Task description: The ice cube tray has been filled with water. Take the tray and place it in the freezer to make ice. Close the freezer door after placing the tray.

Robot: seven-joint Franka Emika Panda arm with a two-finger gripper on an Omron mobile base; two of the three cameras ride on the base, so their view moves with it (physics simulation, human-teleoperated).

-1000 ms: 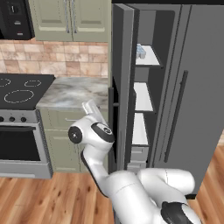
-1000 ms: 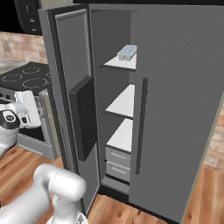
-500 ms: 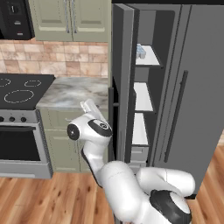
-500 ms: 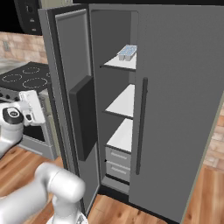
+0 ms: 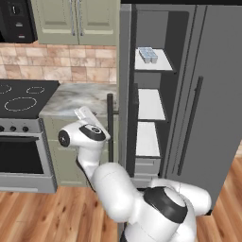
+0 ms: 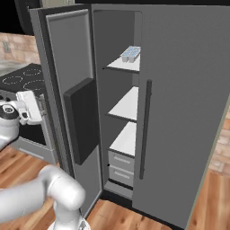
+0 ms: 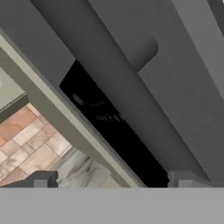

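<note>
With the ice cube tray (image 5: 147,54) seen shelved at upper centre, the freezer door (image 6: 67,103) is judged next for pushing shut, jaws apart and empty.

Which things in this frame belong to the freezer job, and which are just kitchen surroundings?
Job:
ice cube tray, on the top shelf
freezer
freezer door, open
gripper, near the door

Surroundings:
stove
green cabinets
marble counter

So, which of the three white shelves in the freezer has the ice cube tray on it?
The top shelf. The ice cube tray sits near its back, while the middle shelf and lowest shelf are bare.
</note>
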